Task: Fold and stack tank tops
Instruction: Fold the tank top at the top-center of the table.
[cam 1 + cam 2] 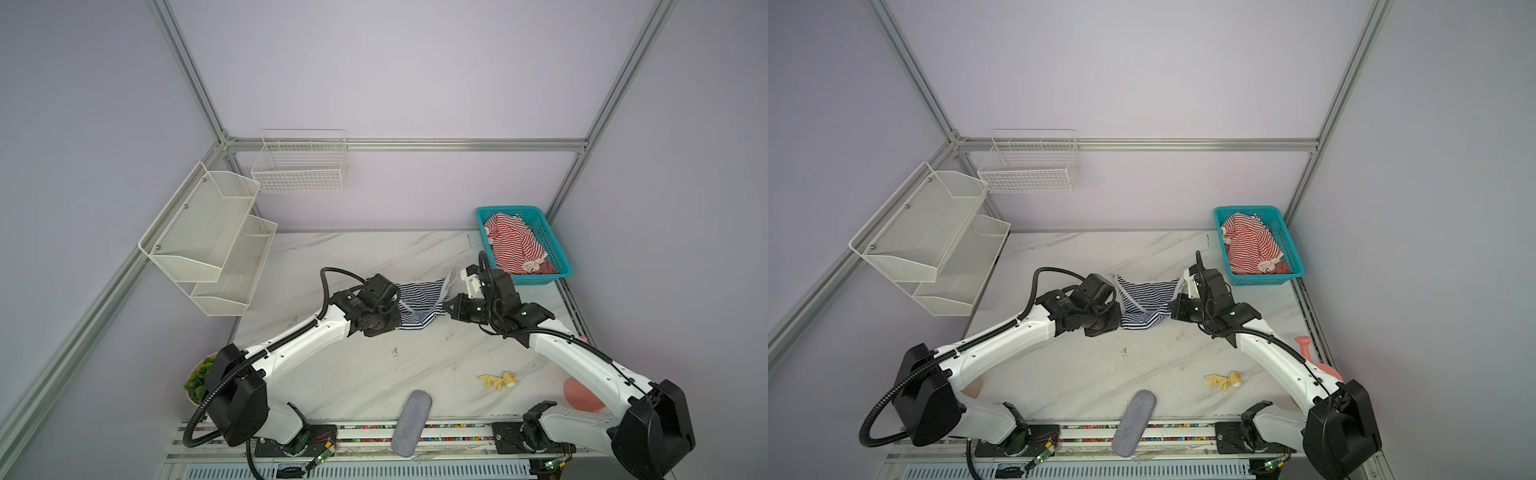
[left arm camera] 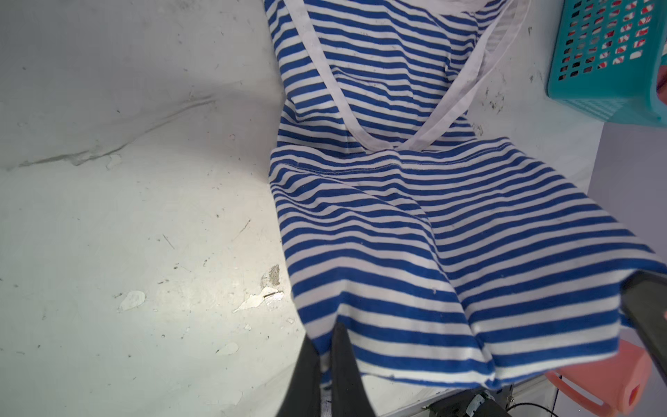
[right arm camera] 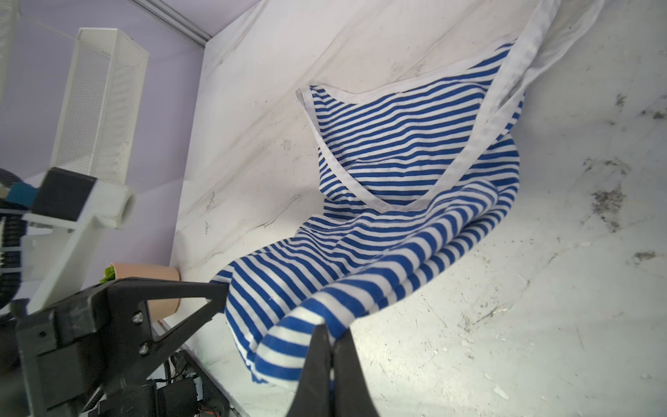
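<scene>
no text, label, brand or number legible in any view, a faint pale ring of marks on the left arm's black round joint cap (image 1: 1061, 297) in a top view, possibly lettering, too small and blurred to read

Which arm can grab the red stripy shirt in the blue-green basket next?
Probably the right. The right gripper is nearer the teal plastic basket with the red-and-white striped tank top than the left gripper. Both pinch the navy-and-white striped tank top, so it must let go first.
</scene>
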Controlling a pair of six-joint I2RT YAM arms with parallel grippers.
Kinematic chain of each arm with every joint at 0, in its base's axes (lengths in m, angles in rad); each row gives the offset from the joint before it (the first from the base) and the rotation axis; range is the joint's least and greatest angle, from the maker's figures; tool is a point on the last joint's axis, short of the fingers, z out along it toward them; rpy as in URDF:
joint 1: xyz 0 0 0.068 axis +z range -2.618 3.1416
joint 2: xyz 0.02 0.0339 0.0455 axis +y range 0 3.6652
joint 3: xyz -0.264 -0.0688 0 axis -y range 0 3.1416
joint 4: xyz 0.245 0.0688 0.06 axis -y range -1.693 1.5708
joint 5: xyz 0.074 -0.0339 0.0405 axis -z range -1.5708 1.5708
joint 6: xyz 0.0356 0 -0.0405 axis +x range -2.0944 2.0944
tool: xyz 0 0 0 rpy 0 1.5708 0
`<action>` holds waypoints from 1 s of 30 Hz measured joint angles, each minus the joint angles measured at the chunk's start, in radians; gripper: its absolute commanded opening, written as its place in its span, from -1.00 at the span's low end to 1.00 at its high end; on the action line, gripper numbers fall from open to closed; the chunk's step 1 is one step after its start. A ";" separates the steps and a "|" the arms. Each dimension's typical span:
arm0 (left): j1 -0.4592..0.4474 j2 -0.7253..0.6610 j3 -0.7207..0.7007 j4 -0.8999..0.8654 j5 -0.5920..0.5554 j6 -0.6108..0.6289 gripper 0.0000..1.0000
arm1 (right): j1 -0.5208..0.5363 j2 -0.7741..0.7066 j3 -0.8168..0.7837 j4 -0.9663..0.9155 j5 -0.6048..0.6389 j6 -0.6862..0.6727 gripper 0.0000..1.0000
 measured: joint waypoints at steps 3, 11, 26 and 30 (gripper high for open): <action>0.032 0.018 0.006 -0.002 -0.008 0.018 -1.00 | 0.000 0.086 0.043 0.000 0.005 -0.013 -1.00; 0.127 0.226 0.167 -0.031 0.013 0.099 -1.00 | -0.007 0.302 0.160 0.005 0.014 -0.060 -1.00; 0.173 0.426 0.488 -0.076 0.061 0.226 -1.00 | -0.158 0.396 0.224 0.032 -0.030 -0.111 -1.00; 0.185 0.493 0.550 -0.079 0.073 0.252 -1.00 | -0.186 0.457 0.246 0.045 -0.056 -0.121 -1.00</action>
